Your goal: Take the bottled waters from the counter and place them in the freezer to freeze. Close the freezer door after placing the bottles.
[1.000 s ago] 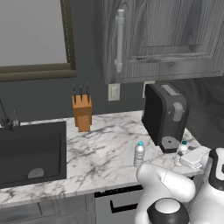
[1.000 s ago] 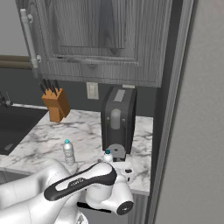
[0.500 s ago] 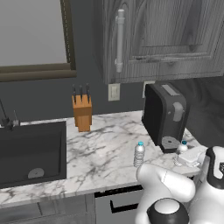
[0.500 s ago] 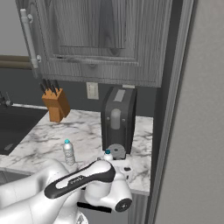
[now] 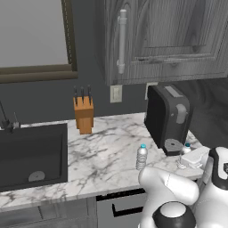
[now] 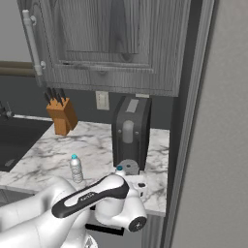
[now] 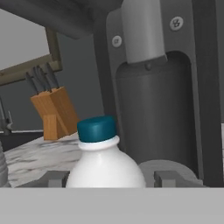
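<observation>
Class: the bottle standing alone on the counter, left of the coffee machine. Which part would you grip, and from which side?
Grip the bottle around its ribbed middle, coming in level from the counter's open front edge. It stands upright and slim, with clear marble around it, and its cap looks too small for a sure hold. The coffee machine stands well clear, behind and to its right.

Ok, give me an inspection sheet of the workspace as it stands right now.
Surface: white grey-veined marble counter, black sink basin at its left.
Job's things: one clear ribbed blue-capped water bottle upright mid-counter; second bottle in front of the black coffee machine, between the claw fingers.
Clutter: wooden knife block by the wall.
Grippers: claw around the second bottle; grip cannot be told.
Cables: nothing seen.
Surroundings: grey wood-grain upper cabinet, wall outlet.
</observation>
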